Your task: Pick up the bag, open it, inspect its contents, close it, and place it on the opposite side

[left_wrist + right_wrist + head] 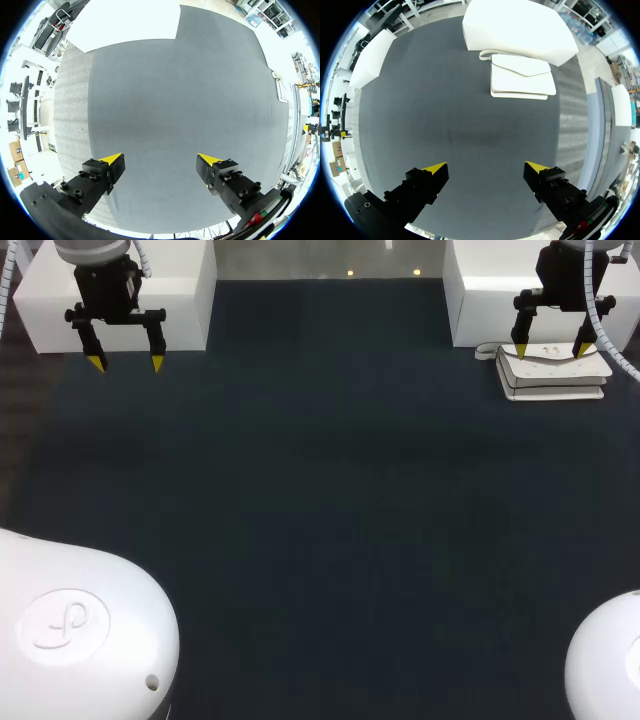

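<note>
The dark table mat (pixel 320 520) is lying bare across the near and middle ground, and neither arm is working over it. Farther back, the left gripper (pixel 126 363) is hanging with its yellow-tipped fingers spread apart and nothing between them. Its own wrist view is showing only mat under the left gripper (pixel 160 160).

On the opposite side, the right gripper (pixel 551 352) is also hanging with its fingers wide apart and empty, in line with the white flap bag (pixel 553 380). The bag is lying flat and closed at the table's far right, just in front of a white block (pixel 480 290). Its strap (pixel 487 352) is curling out toward the middle. From the right wrist, the bag (pixel 522 77) is sitting ahead of the right gripper (pixel 486 167), not between its fingers, with the flap facing up.

By my judgement, the pick-up is only beginning and no grasp is made yet. The next move is calling for the right arm to come forward and down onto the bag. It should close on an edge or the strap, since a flat-lying bag is offering little to pinch.
</note>
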